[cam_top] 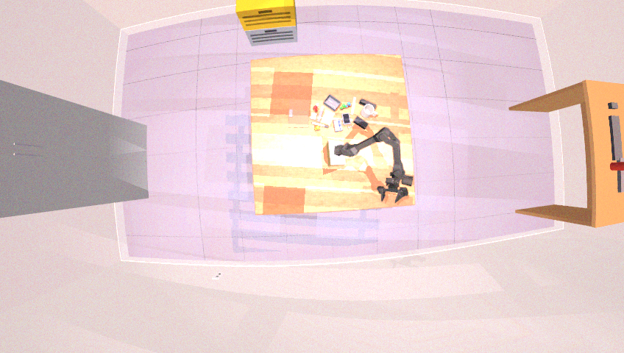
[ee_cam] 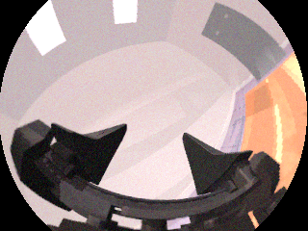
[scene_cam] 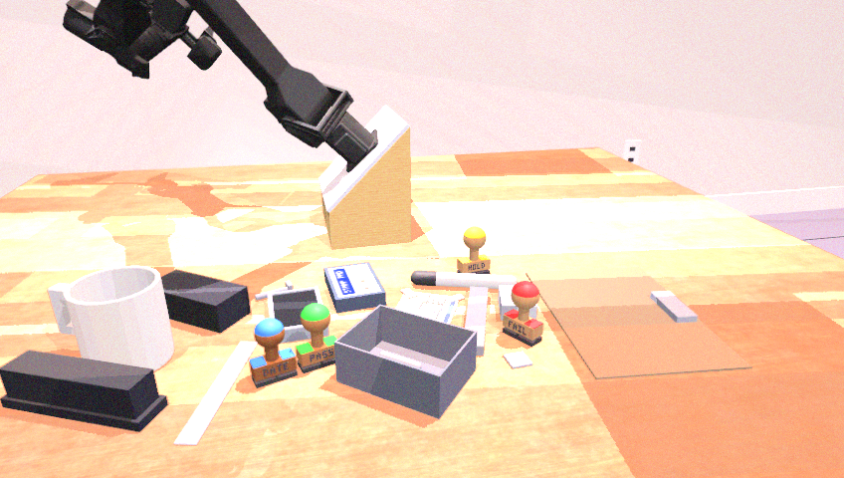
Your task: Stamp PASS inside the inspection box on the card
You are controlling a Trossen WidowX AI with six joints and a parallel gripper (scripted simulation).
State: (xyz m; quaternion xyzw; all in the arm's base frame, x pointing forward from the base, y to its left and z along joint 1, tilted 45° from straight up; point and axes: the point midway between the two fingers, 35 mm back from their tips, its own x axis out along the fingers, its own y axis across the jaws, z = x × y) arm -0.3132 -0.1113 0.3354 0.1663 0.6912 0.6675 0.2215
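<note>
Standing upright on the wooden bench (cam_top: 284,174) (scene_cam: 532,426), the PASS stamp (cam_top: 344,106) (scene_cam: 316,345) with its green knob is the item you require; it lies left of centre in the lower half of the exterior frame. You will note it between the blue-knobbed DATE stamp (cam_top: 349,104) (scene_cam: 272,358) on its left and the open grey tray (cam_top: 332,102) (scene_cam: 387,384) on its right. Your gripper (cam_top: 391,196) (scene_cam: 112,44) (ee_cam: 156,131) is wide open, close to its full spread, with nothing between the fingers; it is raised at the upper left of the exterior frame, well apart from the stamp, and at the lower right of the bench in the top frame. Your arm rises from the sloped face of a wedge block (cam_top: 336,160) (scene_cam: 372,207). Behind the stamp you have a dark-faced pad (cam_top: 346,118) (scene_cam: 296,308) in a pale frame, and near it a box labelled as a stamp pad (cam_top: 337,125) (scene_cam: 353,287). A printed paper (cam_top: 326,118) (scene_cam: 430,306) lies behind the tray; you cannot verify its inspection box or any print at this scale. The red-knobbed FAIL stamp (cam_top: 315,108) (scene_cam: 523,317) and yellow-knobbed HOLD stamp (cam_top: 316,127) (scene_cam: 474,254) stand upright right of centre in the exterior frame.
</note>
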